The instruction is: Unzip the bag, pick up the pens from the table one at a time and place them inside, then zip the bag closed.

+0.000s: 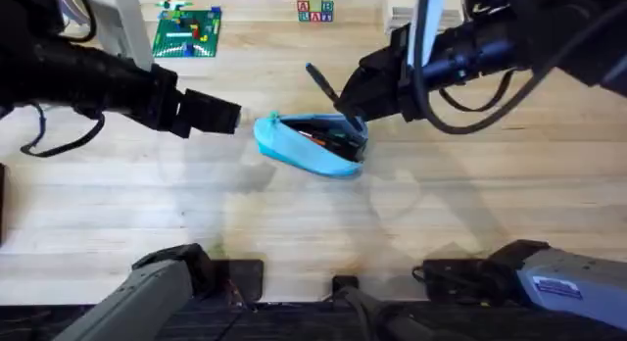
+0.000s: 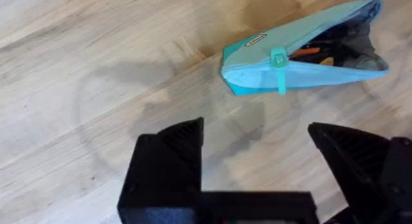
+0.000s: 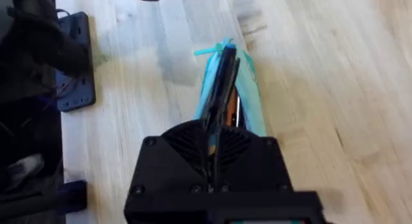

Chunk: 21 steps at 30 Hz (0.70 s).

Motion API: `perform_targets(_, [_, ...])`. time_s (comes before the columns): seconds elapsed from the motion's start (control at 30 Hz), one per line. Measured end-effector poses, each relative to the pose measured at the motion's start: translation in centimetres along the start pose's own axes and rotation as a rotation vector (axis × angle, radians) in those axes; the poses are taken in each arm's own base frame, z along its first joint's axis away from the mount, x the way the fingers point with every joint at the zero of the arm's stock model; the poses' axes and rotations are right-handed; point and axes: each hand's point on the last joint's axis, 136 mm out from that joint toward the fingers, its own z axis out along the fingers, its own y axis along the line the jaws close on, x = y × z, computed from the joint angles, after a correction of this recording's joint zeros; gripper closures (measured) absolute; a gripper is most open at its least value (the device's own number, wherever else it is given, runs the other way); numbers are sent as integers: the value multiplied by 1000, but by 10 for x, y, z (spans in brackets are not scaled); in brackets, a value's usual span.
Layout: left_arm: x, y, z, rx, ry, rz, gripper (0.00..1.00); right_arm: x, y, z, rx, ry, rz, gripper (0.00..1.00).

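Progress: bag is unzipped and gaping, some contents already inside, one pen mid-delivery, zip-up not yet done.

Left gripper is to the left of the bag, fingers spread wide, holding nothing, hovering well above the table. Just ahead of its fingertips lies the closed end of the bag, near but apart, no contact. Teal zipper pull sits close to that end, so the zip is run nearly full length open. Orange and dark items show inside the mouth; can't tell how many are pens.

Right gripper is at the right end of the bag, fingers clamped on a black pen. In the right wrist view the pen runs forward from between the fingers, lined up along the bag opening directly ahead and below. In the overhead view the pen's upper end sticks up and away past the gripper; lower end is hidden by the gripper, so can't tell if the tip is in the bag yet.

No loose pens visible on the table around either gripper. Judgement: this looks like the last or a late pen. Left: release it inside, then zip closed, likely left gripper bracing the left end.

Far off, a green brick baseplate and letter blocks, untouched.
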Motion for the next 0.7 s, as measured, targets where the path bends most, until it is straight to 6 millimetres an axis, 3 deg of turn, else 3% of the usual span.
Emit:
perform_targets(0.37, [0,0,0,0,0,0,6,21,-4,31,-69,72,0,968])
perform_targets(0.7, [0,0,0,0,1,0,6,28,-14,45,-82,80,-120,968])
